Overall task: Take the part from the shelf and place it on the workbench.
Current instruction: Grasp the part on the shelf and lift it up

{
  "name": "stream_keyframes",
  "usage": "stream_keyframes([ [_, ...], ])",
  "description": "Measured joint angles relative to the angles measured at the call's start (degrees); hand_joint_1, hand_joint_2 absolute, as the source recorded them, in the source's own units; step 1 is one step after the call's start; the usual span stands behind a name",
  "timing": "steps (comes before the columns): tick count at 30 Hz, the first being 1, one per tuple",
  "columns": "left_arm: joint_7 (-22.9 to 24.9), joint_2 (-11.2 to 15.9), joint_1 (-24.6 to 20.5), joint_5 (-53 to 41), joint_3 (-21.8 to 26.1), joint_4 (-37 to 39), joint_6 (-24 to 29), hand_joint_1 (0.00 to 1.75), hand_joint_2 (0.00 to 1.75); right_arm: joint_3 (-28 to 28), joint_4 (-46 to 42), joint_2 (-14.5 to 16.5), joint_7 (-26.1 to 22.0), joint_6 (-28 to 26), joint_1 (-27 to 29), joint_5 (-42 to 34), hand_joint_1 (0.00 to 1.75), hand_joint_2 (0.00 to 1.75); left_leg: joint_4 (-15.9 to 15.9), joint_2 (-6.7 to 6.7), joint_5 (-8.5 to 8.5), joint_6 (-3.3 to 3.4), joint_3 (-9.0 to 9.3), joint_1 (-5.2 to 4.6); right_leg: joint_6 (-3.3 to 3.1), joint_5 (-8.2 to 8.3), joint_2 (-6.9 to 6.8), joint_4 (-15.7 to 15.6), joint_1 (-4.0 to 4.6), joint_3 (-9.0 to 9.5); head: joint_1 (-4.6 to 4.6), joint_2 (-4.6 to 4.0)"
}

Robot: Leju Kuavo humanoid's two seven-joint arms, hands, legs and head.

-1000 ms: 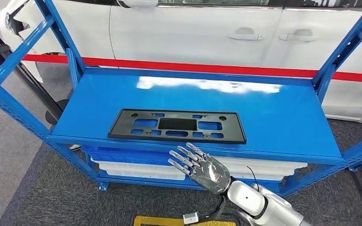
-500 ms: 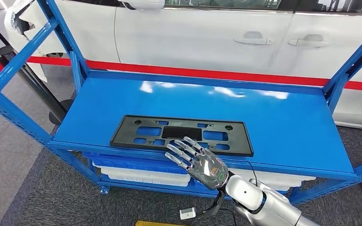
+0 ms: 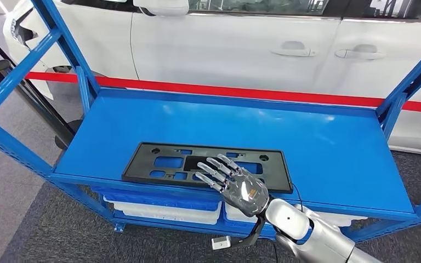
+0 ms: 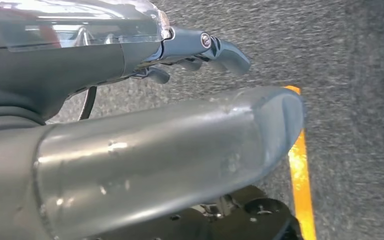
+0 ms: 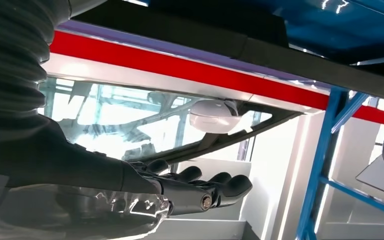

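1. The part [image 3: 207, 163] — a flat black rectangular frame with cut-out windows and small holes — lies flat on the upper level of the blue shelf [image 3: 329, 148], close to its front edge and left of centre.
2. The right hand [image 3: 235, 183] reaches in from below, back of the hand up, with its fingers [image 3: 212, 169] spread apart and stretched over the front middle of the part; they hold nothing, and whether the tips touch the black frame cannot be told.
3. In the right wrist view the same hand [image 5: 145, 192] shows its dark fingers extended side by side, nothing between them, with the shelf's blue upright [image 5: 322, 155] just beyond.
4. The left hand [image 4: 145, 125] hangs above grey carpet [image 4: 350, 75] beside a yellow floor line [image 4: 300, 170]; its thick thumb lies out straight and the darker fingers [image 4: 215, 50] are slightly curled, gripping nothing.
5. Under the top level sit white and blue trays [image 3: 164, 205] on a lower tier.
6. Behind the shelf stands a white car [image 3: 241, 46], with a red belt barrier [image 3: 225, 90] stretched across in front of its doors.
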Motion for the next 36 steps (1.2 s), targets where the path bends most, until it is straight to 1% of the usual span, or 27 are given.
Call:
stream_keyframes([
  [2,0.23,-0.04,0.05,-0.19,0.01,0.00,-0.01,0.00,0.00,0.00,0.26,0.00,0.27,0.19,-0.23,-0.36,0.00,1.75,-0.46,0.05,0.08,0.69,0.27,0.14,0.49,-0.24,0.02,-0.12,-0.05,0.08,-0.01,0.00],
  [4,0.37,-0.09,-0.01,-0.40,0.02,0.00,-0.05,0.00,0.00,-0.01,0.84,0.05,0.64,0.27,-0.50,-0.72,0.00,1.75,-1.25,-0.06,0.26,1.34,0.87,0.60,0.90,-1.51,0.39,1.73,-0.17,-0.70,-0.01,0.00],
  [5,0.42,-0.11,-0.10,-0.49,0.03,0.00,-0.09,0.00,0.00,-0.01,1.24,0.11,0.78,0.28,-0.62,-0.84,0.00,1.75,-1.52,-0.12,0.30,1.60,1.13,0.78,1.05,-2.74,0.66,4.12,-0.33,-1.88,0.00,0.00],
  [7,0.49,-0.09,-0.32,-0.70,0.04,0.00,-0.10,0.00,0.00,-0.01,2.46,0.21,0.98,0.30,-0.78,-0.99,0.00,1.75,-1.60,-0.25,0.08,1.94,1.33,0.80,1.31,-5.75,1.08,11.87,-0.67,-6.15,0.00,0.00],
  [8,0.48,-0.09,-0.37,-0.91,0.03,0.00,-0.07,0.00,0.00,-0.01,3.30,0.22,1.16,0.33,-0.80,-1.00,0.00,1.75,-1.58,-0.35,-0.08,2.00,1.45,0.79,1.42,-6.50,1.15,15.05,-0.82,-8.10,0.01,0.00],
  [9,0.46,-0.09,-0.39,-1.20,0.02,0.00,-0.01,0.00,0.00,-0.01,4.19,0.22,1.37,0.35,-0.82,-0.96,0.00,1.75,-1.55,-0.46,-0.27,1.98,1.66,0.79,1.49,-6.24,1.18,16.65,-0.95,-9.35,0.01,0.00],
  [10,0.44,-0.10,-0.36,-1.47,0.01,0.00,0.05,0.00,0.00,-0.01,4.96,0.22,1.56,0.37,-0.88,-0.88,0.00,1.75,-1.52,-0.57,-0.48,1.90,1.96,0.79,1.49,-4.76,1.17,15.85,-1.02,-9.35,0.00,0.00],
  [12,0.43,-0.15,-0.27,-1.80,-0.02,0.01,0.14,0.00,0.00,-0.01,6.49,0.26,1.87,0.37,-1.26,-0.68,0.00,1.75,-1.39,-0.73,-1.05,1.54,2.67,0.76,1.23,0.21,0.69,9.03,-1.04,-6.78,0.01,0.00],
  [13,0.42,-0.20,-0.30,-1.85,-0.03,0.02,0.14,0.00,0.00,-0.01,7.22,0.33,1.94,0.35,-1.57,-0.58,0.00,1.75,-1.19,-0.76,-1.37,1.27,2.81,0.62,1.05,1.98,0.28,5.40,-0.91,-5.24,0.01,0.00],
  [14,0.41,-0.24,-0.34,-1.89,-0.04,0.02,0.15,0.00,0.00,-0.01,7.90,0.40,2.01,0.34,-1.90,-0.51,0.00,1.75,-1.05,-0.79,-1.59,0.97,2.70,0.49,0.86,2.87,-0.12,2.66,-0.78,-4.09,0.01,0.00],
  [15,0.39,-0.26,-0.38,-1.93,-0.05,0.02,0.16,0.00,0.00,-0.02,8.44,0.48,2.04,0.32,-2.13,-0.46,0.00,1.75,-0.96,-0.80,-1.72,0.67,2.49,0.37,0.72,2.81,-0.40,1.35,-0.63,-3.59,0.01,0.00],
  [17,0.35,-0.27,-0.39,-1.97,-0.05,0.02,0.18,0.00,0.00,-0.03,9.04,0.50,2.07,0.29,-2.37,-0.38,0.00,1.75,-1.02,-0.75,-1.83,0.06,2.28,0.33,0.42,2.28,-0.29,0.78,-0.52,-3.31,0.00,0.00],
  [19,0.27,-0.28,-0.38,-2.09,-0.05,0.02,0.12,0.00,0.00,-0.03,9.57,0.50,2.37,0.57,-2.64,0.11,0.00,1.75,0.32,-0.52,-2.95,-0.66,2.10,0.48,-0.09,2.29,-0.44,0.41,-0.64,-3.02,-0.01,0.00],
  [20,0.16,-0.29,-0.44,-2.23,-0.06,0.02,0.02,0.00,0.00,-0.03,10.11,0.50,2.80,1.01,-2.92,0.79,0.00,1.75,2.55,-0.27,-4.33,-1.02,1.18,0.52,-0.38,2.28,-0.61,0.25,-0.69,-2.86,-0.01,0.00],
  [22,-0.12,-0.33,-0.57,-2.56,-0.07,0.02,-0.25,0.00,0.00,-0.05,11.91,0.55,3.91,2.08,-3.70,2.88,0.00,1.75,9.77,0.26,-7.99,-1.54,-2.37,0.53,-0.81,2.16,-0.97,0.15,-0.61,-2.68,-0.01,0.00],
  [23,-0.21,-0.33,-0.57,-2.67,-0.07,0.02,-0.36,0.00,0.00,-0.08,13.11,0.57,4.31,2.37,-4.15,3.90,0.00,1.75,13.27,0.39,-9.30,-1.66,-4.28,0.53,-0.95,2.09,-1.08,0.17,-0.52,-2.62,-0.01,0.00],
  [24,-0.24,-0.31,-0.52,-2.76,-0.07,0.02,-0.45,0.00,0.00,-0.16,14.31,0.62,4.56,2.47,-4.55,4.76,0.00,1.75,15.31,0.44,-9.63,-1.70,-5.49,0.53,-1.02,2.02,-1.15,0.17,-0.44,-2.49,-0.01,0.00],
  [25,-0.19,-0.29,-0.45,-2.85,-0.06,0.02,-0.51,0.00,0.00,-0.27,15.42,0.72,4.73,2.46,-4.90,5.40,0.00,1.75,15.26,0.45,-8.81,-1.63,-5.67,0.52,-1.06,1.94,-1.17,0.17,-0.38,-2.31,-0.01,0.00],
  [26,-0.07,-0.26,-0.40,-2.92,-0.05,0.02,-0.56,0.00,0.00,-0.42,16.52,0.90,4.89,2.45,-5.21,5.86,0.00,1.75,13.18,0.44,-7.09,-1.47,-4.81,0.51,-1.06,1.86,-1.15,0.17,-0.34,-2.08,-0.01,0.00],
  [27,0.10,-0.21,-0.38,-2.96,-0.05,0.02,-0.57,0.00,0.00,-0.60,17.47,1.18,5.02,2.41,-5.46,6.11,0.00,1.75,9.33,0.31,-4.84,-1.21,-2.99,0.48,-1.02,1.78,-1.12,0.16,-0.31,-1.83,-0.01,0.00],
  [28,0.26,-0.15,-0.40,-3.00,-0.04,0.02,-0.57,0.00,0.00,-0.80,18.25,1.49,5.12,2.38,-5.67,6.22,0.06,1.75,5.22,0.02,-2.96,-0.90,-1.10,0.41,-0.94,1.69,-1.06,0.18,-0.25,-1.58,-0.01,0.00],
  [29,0.38,-0.09,-0.41,-3.04,-0.03,0.02,-0.58,0.00,0.00,-1.09,18.98,1.79,5.17,2.34,-5.85,6.25,0.45,1.75,1.94,-0.18,-1.64,-0.55,0.36,0.30,-0.74,1.60,-0.95,0.18,-0.14,-1.39,-0.01,0.00],
  [30,0.43,-0.03,-0.42,-3.09,-0.02,0.02,-0.60,0.00,0.00,-1.44,19.66,2.07,5.19,2.32,-5.99,6.23,0.88,1.75,-0.07,-0.35,-0.97,-0.22,1.22,0.17,-0.52,1.56,-0.86,0.13,-0.07,-1.24,-0.01,0.00],
  [32,0.32,-0.01,-0.36,-3.18,0.01,0.02,-0.73,0.00,0.00,-2.17,20.85,2.54,5.22,2.41,-6.15,6.12,1.69,1.75,-0.95,-0.30,-0.67,0.40,1.45,0.02,0.10,1.59,-0.74,-0.13,0.10,-1.02,-0.01,0.00],
  [34,0.00,-0.02,-0.32,-3.35,0.02,0.02,-0.97,0.00,0.00,-2.95,21.90,2.88,5.25,3.02,-6.11,5.91,1.75,1.75,-1.49,-0.30,-0.15,1.09,1.77,0.36,0.65,1.12,-0.52,0.28,0.04,-1.12,0.00,0.00],
  [35,-0.18,-0.02,-0.34,-3.44,0.03,0.02,-1.05,0.00,0.00,-3.33,22.32,2.96,5.25,3.47,-6.05,5.80,1.75,1.75,-1.78,-0.34,0.19,1.48,1.87,0.55,0.87,0.13,-0.21,1.60,-0.06,-1.66,0.01,0.00],
  [36,-0.37,-0.03,-0.40,-3.54,0.03,0.02,-1.13,0.00,0.00,-3.69,22.69,3.03,5.25,4.02,-5.92,5.71,1.75,1.75,-1.95,-0.39,0.45,1.78,1.88,0.65,1.05,-1.53,0.21,4.28,-0.27,-2.82,0.01,0.00],
])
